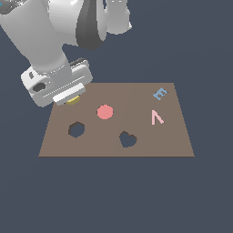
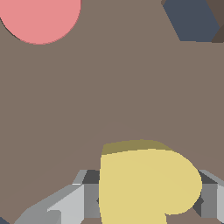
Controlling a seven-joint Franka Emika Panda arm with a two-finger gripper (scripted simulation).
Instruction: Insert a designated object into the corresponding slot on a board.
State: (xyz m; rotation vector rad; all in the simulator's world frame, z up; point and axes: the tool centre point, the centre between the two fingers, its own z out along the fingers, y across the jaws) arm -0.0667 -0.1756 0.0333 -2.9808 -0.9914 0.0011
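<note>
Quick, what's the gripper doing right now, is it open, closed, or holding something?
Gripper: its fingers sit on either side of the yellow heart-shaped block on the board; a firm grasp cannot be told.

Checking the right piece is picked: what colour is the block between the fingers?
Yellow block; clearest in the wrist view.

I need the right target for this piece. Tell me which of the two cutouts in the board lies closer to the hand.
The hexagonal cutout, toward the exterior view's left, lies closer to the hand. The heart-shaped cutout sits further right, beyond the pink disc.
</note>
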